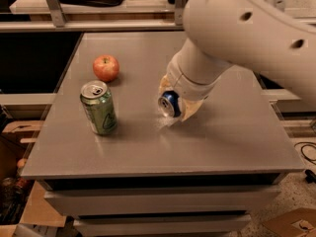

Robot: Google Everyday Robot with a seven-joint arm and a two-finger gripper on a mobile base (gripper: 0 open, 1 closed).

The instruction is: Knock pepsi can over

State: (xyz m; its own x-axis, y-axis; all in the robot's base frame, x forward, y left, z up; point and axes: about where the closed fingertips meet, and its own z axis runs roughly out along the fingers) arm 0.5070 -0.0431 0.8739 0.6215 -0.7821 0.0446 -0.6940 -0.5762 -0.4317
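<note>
The pepsi can [169, 104] is dark blue with a silver top. It is tipped on its side, its top facing the camera, low over the middle of the grey table [148, 147]. My gripper [174, 102] is shut on it, its tan fingers [191, 110] on both sides of the can. The white arm comes down from the upper right and hides the rest of the can.
A green can [99, 107] stands upright at the left of the table. A red apple [106, 67] lies behind it. A shelf with clutter runs along the back. Cardboard boxes sit on the floor at the lower left and lower right.
</note>
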